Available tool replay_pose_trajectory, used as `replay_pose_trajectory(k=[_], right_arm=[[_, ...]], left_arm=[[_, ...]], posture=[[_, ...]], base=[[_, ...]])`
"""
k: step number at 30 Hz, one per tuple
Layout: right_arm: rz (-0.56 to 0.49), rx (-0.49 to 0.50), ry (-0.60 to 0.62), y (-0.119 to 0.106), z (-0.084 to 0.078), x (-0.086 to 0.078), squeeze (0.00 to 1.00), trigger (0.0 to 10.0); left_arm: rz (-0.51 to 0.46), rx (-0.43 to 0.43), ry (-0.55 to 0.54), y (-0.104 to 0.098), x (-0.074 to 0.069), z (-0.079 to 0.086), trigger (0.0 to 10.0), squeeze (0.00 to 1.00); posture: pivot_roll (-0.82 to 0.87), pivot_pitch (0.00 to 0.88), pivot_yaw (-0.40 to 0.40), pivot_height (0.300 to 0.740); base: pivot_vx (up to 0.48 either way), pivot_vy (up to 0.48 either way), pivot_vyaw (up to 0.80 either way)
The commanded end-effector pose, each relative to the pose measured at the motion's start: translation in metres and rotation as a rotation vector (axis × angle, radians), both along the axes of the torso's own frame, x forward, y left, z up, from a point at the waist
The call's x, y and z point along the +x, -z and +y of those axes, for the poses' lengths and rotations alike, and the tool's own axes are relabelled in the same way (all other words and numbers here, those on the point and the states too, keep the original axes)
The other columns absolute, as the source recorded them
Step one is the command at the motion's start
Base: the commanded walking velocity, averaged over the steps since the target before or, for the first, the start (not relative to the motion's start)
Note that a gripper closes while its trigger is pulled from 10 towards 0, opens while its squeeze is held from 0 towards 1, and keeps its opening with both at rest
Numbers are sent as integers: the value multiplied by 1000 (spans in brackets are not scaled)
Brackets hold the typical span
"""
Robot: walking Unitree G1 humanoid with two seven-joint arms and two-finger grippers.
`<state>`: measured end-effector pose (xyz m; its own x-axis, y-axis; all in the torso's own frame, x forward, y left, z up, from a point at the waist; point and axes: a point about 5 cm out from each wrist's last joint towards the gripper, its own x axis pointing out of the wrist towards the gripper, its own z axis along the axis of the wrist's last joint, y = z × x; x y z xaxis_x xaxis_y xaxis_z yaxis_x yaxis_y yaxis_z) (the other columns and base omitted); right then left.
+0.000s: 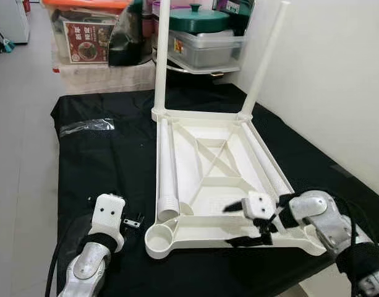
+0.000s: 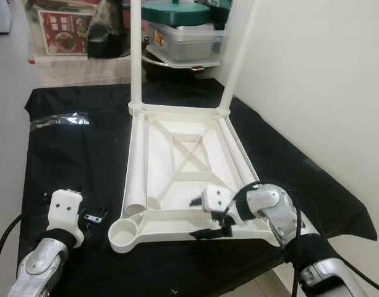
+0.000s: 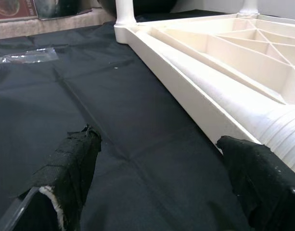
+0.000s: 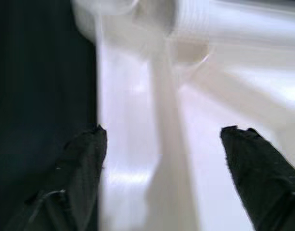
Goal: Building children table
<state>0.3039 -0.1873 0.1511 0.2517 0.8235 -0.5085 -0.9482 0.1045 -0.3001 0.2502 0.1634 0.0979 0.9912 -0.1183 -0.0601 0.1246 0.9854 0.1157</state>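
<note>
Hovering right gripper [image 1: 242, 224], fingers spread wide and empty, over the near rim of the upturned table top [image 1: 208, 167]; looks light, stiff, slick plastic, so grab the loose leg [image 1: 168, 176] mid-tube; left gripper [image 3: 159, 178] open, idle beside it.

No readable text

A red printed label [image 1: 85, 41] sits on the clear storage box [image 1: 84, 31] at eleven o'clock, past the black cloth; its white characters are too small and blurred to make out.
</note>
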Motion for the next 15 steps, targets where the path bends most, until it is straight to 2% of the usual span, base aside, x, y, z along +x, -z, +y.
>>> replay_pose_trajectory(k=[1,2,4,6,7,8,11,12,13,15], right_arm=[[-41,126,28,-22,7,6,1000,10000],[-41,126,28,-22,7,6,1000,10000],[-64,353,74,-46,22,10,1000,10000],[-101,534,133,-62,36,13,1000,10000],[-120,582,156,-65,41,14,1000,10000],[-120,582,156,-65,41,14,1000,10000],[-176,715,350,-67,52,27,1000,10000],[-176,715,350,-67,52,27,1000,10000],[-203,752,424,-67,57,30,31,10000],[-174,838,547,-62,75,31,0,10000]], left_arm=[[-16,-8,9,-3,2,-1,10000,0],[-16,-8,9,-3,2,-1,10000,0],[-26,-2,13,-5,2,-1,10000,0],[-38,-2,17,-7,2,-2,10000,0],[-43,-3,17,-8,3,-2,10000,0],[-43,-3,17,-8,3,-2,10000,0],[-57,-17,13,-11,3,-1,10000,0],[-57,-17,13,-11,3,-1,10000,0],[-62,-21,12,-12,3,0,10000,0],[-71,-29,17,-13,4,-1,10000,0]], posture=[[69,0,-100,740],[69,0,-100,740],[67,0,-95,740],[68,0,-93,740],[68,0,-93,740],[68,0,-93,740],[66,0,-89,740],[66,0,-89,740],[66,0,-89,740],[66,0,-86,740]], base=[[0,0,0],[0,0,0],[0,0,0],[0,0,0],[0,0,0],[0,0,0],[0,0,0],[0,0,0],[0,-424,0],[0,-452,0]])
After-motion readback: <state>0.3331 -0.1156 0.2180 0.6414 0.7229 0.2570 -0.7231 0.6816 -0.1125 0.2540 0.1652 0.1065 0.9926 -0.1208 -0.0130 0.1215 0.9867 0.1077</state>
